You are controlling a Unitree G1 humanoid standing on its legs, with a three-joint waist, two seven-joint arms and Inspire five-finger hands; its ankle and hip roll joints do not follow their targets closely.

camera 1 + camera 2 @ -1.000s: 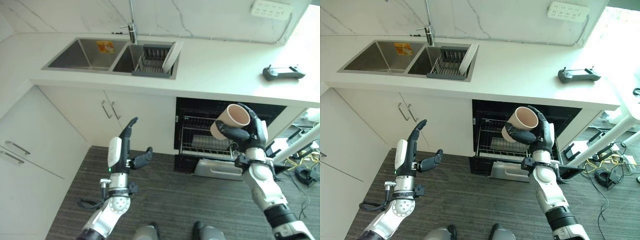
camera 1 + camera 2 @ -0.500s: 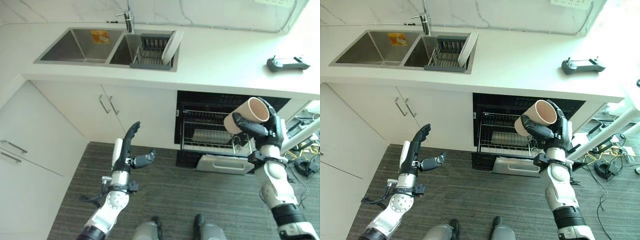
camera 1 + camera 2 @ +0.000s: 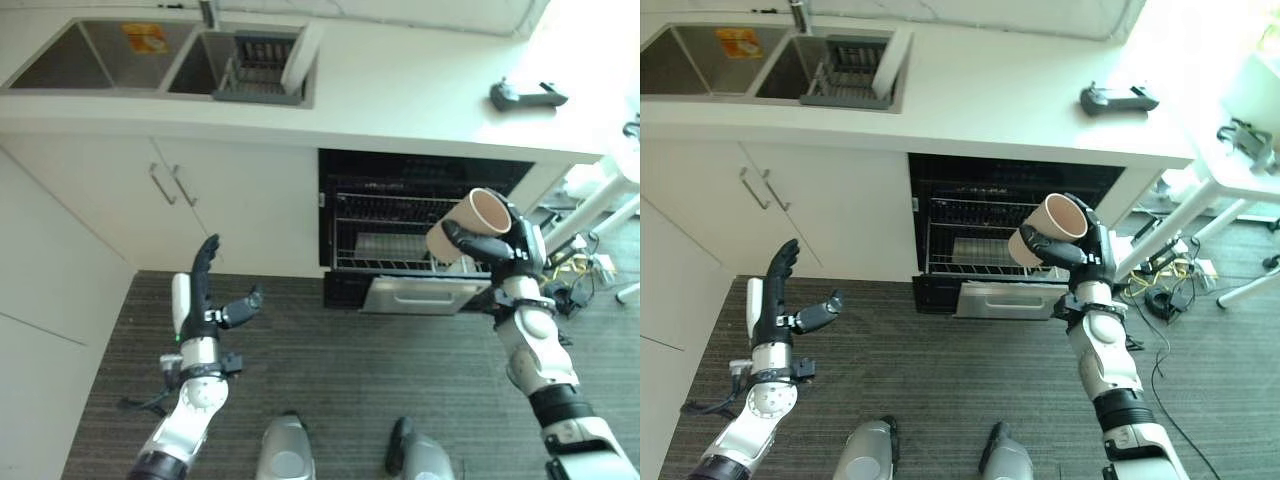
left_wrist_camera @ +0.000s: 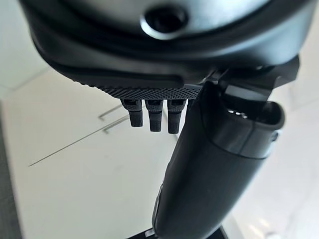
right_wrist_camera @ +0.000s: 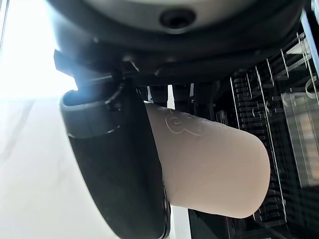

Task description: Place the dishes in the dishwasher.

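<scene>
Right robot hand (image 3: 510,250) gripped the beige cup (image 3: 467,222), tilted mouth-up, just before the open dishwasher rack (image 3: 400,240); left robot hand (image 3: 205,300) idle, fingers straight

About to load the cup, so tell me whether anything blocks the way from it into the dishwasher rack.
Nothing visible does. The right hand holds the beige cup in front of the open dishwasher. Its wire rack is pulled out just behind the cup, with one pale dish lying in it.
</scene>
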